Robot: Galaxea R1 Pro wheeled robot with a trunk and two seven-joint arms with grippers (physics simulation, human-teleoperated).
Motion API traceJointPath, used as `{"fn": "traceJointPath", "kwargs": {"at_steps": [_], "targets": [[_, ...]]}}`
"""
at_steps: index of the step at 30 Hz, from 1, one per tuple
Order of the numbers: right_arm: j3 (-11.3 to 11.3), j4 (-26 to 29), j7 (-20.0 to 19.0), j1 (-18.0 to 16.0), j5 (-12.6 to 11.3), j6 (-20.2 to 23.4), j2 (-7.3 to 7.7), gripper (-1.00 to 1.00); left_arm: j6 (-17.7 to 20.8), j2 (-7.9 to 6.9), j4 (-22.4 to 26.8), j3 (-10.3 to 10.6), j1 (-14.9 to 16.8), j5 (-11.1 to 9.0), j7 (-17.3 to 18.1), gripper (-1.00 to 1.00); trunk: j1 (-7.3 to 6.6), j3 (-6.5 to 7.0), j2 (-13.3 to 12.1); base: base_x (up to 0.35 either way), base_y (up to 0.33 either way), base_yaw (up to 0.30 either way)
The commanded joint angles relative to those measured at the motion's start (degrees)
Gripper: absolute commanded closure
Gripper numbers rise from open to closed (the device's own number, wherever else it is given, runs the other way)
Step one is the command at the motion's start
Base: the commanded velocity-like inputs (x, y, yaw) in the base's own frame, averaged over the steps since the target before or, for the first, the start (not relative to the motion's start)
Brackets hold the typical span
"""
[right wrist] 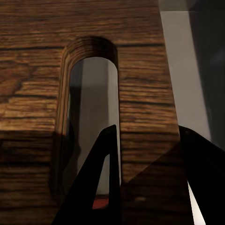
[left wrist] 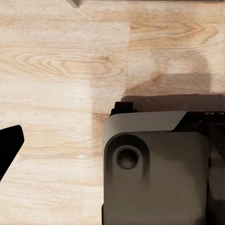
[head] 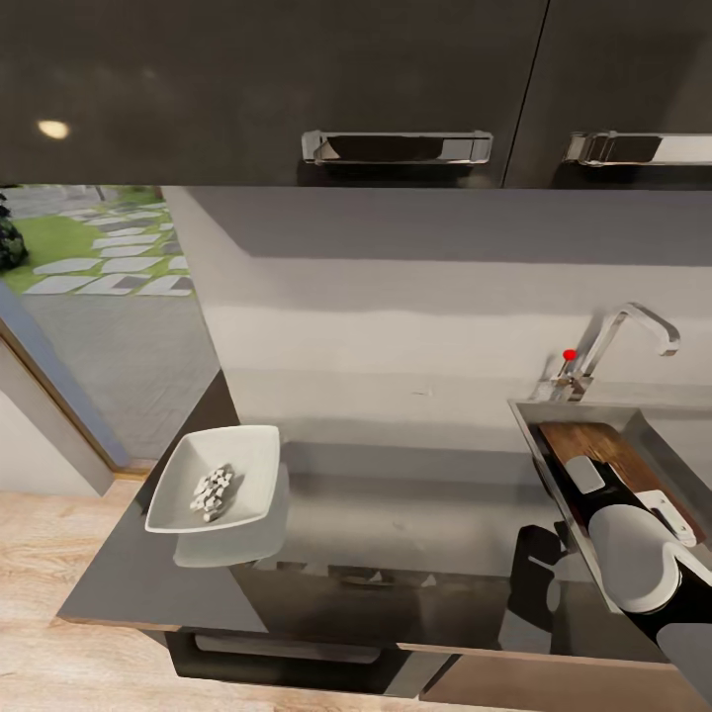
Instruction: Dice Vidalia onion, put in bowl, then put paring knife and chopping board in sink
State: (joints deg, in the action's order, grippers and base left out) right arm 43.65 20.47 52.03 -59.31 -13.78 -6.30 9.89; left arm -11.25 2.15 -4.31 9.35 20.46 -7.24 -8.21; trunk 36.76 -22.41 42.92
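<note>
The white square bowl point(head: 252, 460) stands on the grey countertop point(head: 415, 509) at the left, with the diced Vidalia onion point(head: 212, 491) lying in it as small white cubes. The dark wooden chopping board point(head: 598, 441) lies in the steel sink point(head: 531, 432) at the right. My right gripper point(head: 585, 473) reaches down onto it. In the right wrist view one finger point(right wrist: 104, 173) stands in the board's point(right wrist: 37, 93) oval slot point(right wrist: 91, 108), the other outside its edge, so the right gripper point(right wrist: 150, 168) is shut on the strip between. A small red patch point(right wrist: 98, 204) shows low in the slot; the paring knife is otherwise hidden.
The chrome tap point(head: 633, 331) with a red dot rises behind the sink. Dark wall cabinets point(head: 297, 89) hang overhead. My left gripper point(left wrist: 112, 154) hangs open over the wooden floor point(left wrist: 61, 70), beside the robot's grey base point(left wrist: 154, 178). A window point(head: 89, 267) lies at the left.
</note>
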Motion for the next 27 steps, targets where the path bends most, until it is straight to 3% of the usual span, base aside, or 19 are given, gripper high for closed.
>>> {"fn": "traceJointPath", "kwargs": {"at_steps": [1,2,3,27], "targets": [[-0.1,0.0,0.0,0.0,-0.5,-0.6,0.03,1.00,-0.4,0.05,-0.3,0.5,0.1,-0.6,-0.1,-1.00,0.01,-0.07,0.1,0.000,0.000,0.000],[-0.1,0.0,0.0,-0.1,-0.6,-0.6,0.02,1.00,-0.4,0.05,-0.3,0.5,0.1,-0.6,-0.1,-1.00,0.01,-0.07,0.1,0.000,0.000,0.000],[-0.1,0.0,0.0,-0.1,-0.6,-0.6,0.00,-1.00,-0.4,0.05,-0.3,0.5,0.1,-0.6,-0.1,-1.00,0.01,-0.07,0.1,0.000,0.000,0.000],[-0.4,0.7,-0.3,0.0,-0.7,-0.4,-0.02,-1.00,-0.4,-0.04,-0.3,0.5,0.1,-0.6,-0.1,-1.00,0.01,-0.07,0.1,0.000,0.000,0.000]]}}
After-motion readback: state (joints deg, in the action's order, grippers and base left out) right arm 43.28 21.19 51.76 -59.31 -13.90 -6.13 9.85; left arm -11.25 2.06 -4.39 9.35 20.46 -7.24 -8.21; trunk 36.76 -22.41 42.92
